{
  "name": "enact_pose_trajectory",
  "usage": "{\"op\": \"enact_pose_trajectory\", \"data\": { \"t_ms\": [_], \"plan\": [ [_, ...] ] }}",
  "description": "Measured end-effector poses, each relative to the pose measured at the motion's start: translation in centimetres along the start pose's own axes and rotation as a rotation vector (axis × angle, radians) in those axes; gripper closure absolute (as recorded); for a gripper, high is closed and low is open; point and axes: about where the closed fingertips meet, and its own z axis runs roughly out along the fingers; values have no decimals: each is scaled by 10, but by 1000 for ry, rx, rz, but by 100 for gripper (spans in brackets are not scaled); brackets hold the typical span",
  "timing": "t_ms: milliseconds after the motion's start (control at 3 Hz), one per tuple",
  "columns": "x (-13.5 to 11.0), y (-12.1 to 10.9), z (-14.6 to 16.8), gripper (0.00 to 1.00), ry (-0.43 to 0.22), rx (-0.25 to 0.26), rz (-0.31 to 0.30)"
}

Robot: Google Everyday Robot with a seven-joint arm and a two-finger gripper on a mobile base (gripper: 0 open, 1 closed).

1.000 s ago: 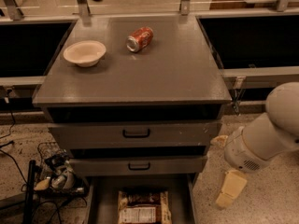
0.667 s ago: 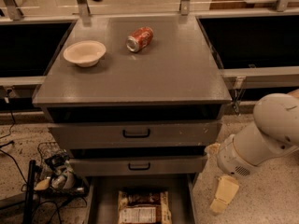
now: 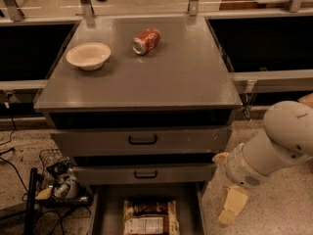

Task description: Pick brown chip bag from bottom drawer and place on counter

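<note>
Chip bag lies lengthwise front-to-back in the bottom drawer, just across its side wall from my empty gripper, which is fully open

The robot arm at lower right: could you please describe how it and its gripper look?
The arm is smooth, rounded and white, with bulbous segments and a patch of small dotted holes near the wrist. The gripper, right of the bottom drawer, is cream-tan and blocky. No cables or markings show on it.
</note>
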Motion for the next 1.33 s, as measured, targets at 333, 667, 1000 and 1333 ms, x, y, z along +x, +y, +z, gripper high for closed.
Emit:
{"op": "enact_pose_trajectory", "data": {
  "t_ms": [333, 667, 1000, 1333],
  "plan": [
    [-9, 2, 74, 0, -40, -12, -7],
    [-9, 2, 74, 0, -41, -11, -7],
    [-3, -3, 82, 0, -33, 5, 47],
    [8, -14, 94, 0, -42, 110, 140]
  ]
}}
